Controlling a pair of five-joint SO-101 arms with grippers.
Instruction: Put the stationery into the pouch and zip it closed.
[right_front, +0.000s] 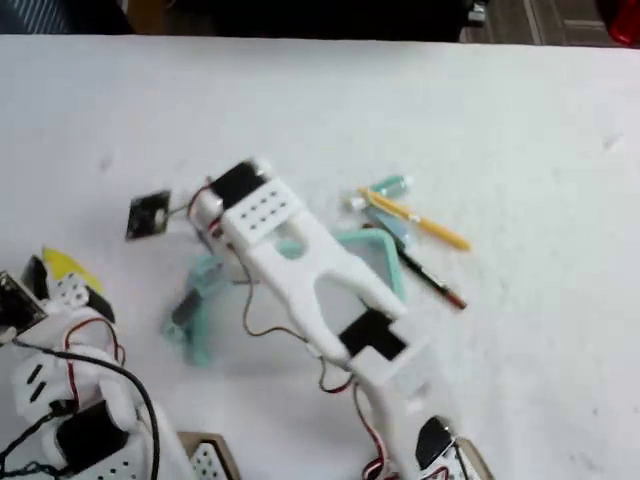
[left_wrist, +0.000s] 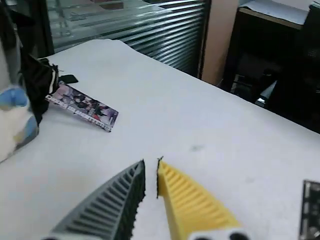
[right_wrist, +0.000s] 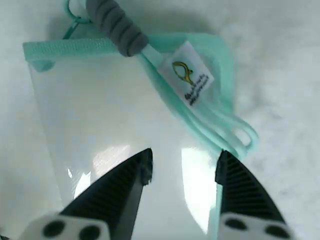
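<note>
pouch (right_front: 384, 252) under right arm (right_front: 300, 262) | pens (right_front: 422, 222) just right of pouch

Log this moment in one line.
right gripper open over pouch | left gripper shut, away from pouch | pens loose beside pouch

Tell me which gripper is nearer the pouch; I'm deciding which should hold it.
Right. The right gripper hangs open directly above the pouch; the left gripper sits well off to one side, over the table.

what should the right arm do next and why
Probably lower the right gripper and close on the pouch to hold it steady: its jaws stand open over the clear panel, and the pens lie outside the pouch on the table.
</note>
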